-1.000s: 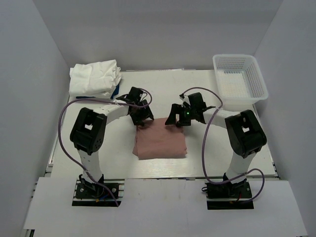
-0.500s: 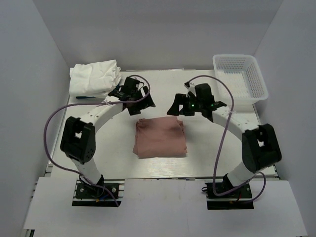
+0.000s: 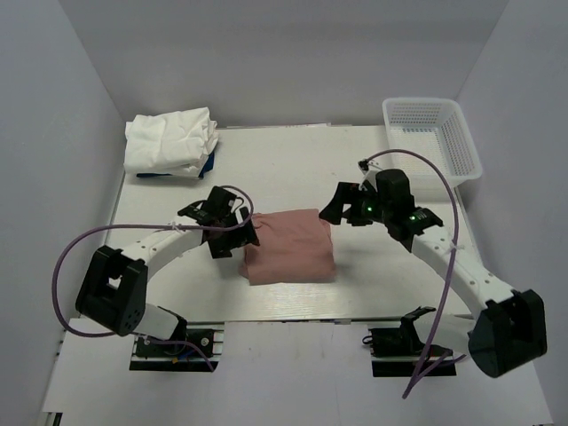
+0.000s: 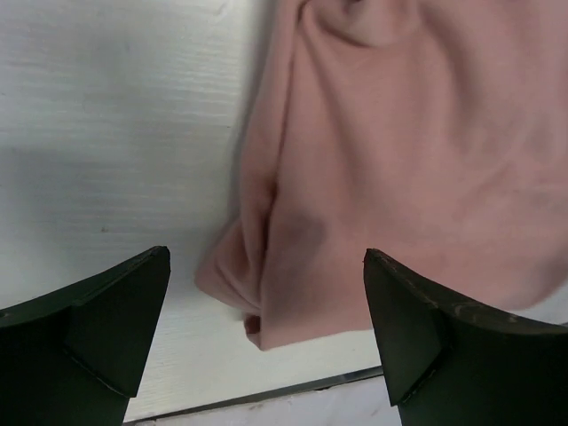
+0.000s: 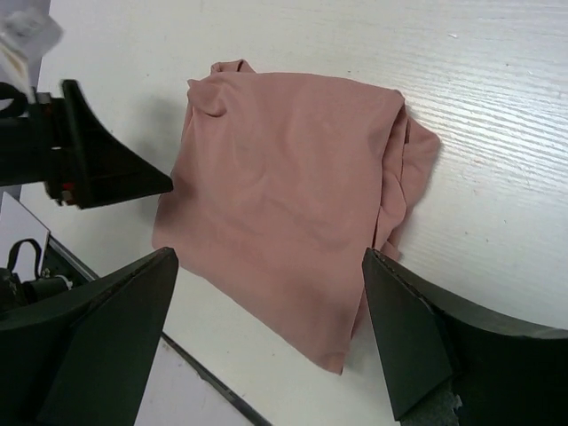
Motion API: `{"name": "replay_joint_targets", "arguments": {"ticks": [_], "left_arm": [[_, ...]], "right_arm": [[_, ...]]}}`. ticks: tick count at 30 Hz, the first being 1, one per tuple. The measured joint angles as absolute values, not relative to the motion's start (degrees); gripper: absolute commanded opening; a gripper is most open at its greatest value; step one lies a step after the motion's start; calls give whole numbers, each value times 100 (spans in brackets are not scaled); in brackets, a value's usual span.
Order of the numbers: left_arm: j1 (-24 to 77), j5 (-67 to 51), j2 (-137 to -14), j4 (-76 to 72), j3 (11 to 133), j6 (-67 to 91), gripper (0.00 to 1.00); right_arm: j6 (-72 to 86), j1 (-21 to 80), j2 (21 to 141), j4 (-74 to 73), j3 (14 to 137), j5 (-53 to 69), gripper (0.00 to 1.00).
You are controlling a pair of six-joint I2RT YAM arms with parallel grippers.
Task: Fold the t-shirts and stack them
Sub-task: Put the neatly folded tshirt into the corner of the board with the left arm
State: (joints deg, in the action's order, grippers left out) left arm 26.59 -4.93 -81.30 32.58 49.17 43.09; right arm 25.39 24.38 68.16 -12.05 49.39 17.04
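While both arms reach in over the table (image 3: 293,169), the pink shirt (image 3: 289,248) lies flat near its ctr, folded to a rough rectangle, btwn the two grippers. L gripper (image 3: 232,238) sits low at the shirt's left edge, jaws wide apart, holding nothing. Its wrist cam shows the fingers (image 4: 98,319) straddling a corner of the shirt where the folded layers bunch up, w/ bare table on one side. Can't tell if the tips touch cloth or table. R gripper (image 3: 343,206) hangs by the shirt's far right corner, jaws also spread wide, nothing btwn them. From its wrist cam almost the whole shirt shows below, w/ a loose fold sticking out along one side. White shirts (image 3: 170,142) sit in a rumpled pile at the far left corner, on top of sth blue (image 3: 206,167), well apart from the pink one. Basket (image 3: 417,101) stands at the far right corner, clear of both arms.
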Motion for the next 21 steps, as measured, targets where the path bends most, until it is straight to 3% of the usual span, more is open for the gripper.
{"name": "replay_joint_targets", "arguments": {"ticks": [7, 11, 14, 21], "left_arm": [[2674, -766, -8777, 2832, 4718, 4287, 98], [2779, -1225, -8991, 2187, 4727, 4300, 91], [2919, -1507, -9185, 1761, 4757, 4327, 81], [3111, -1723, -9782, 1275, 5011, 4451, 36]], "right_arm": [[2530, 2438, 6062, -1492, 4792, 1367, 91], [2515, 2438, 5994, -1706, 4792, 1184, 91], [2510, 2438, 5975, -1802, 4792, 1072, 91], [2504, 2438, 5953, -1997, 4792, 871, 91]]}}
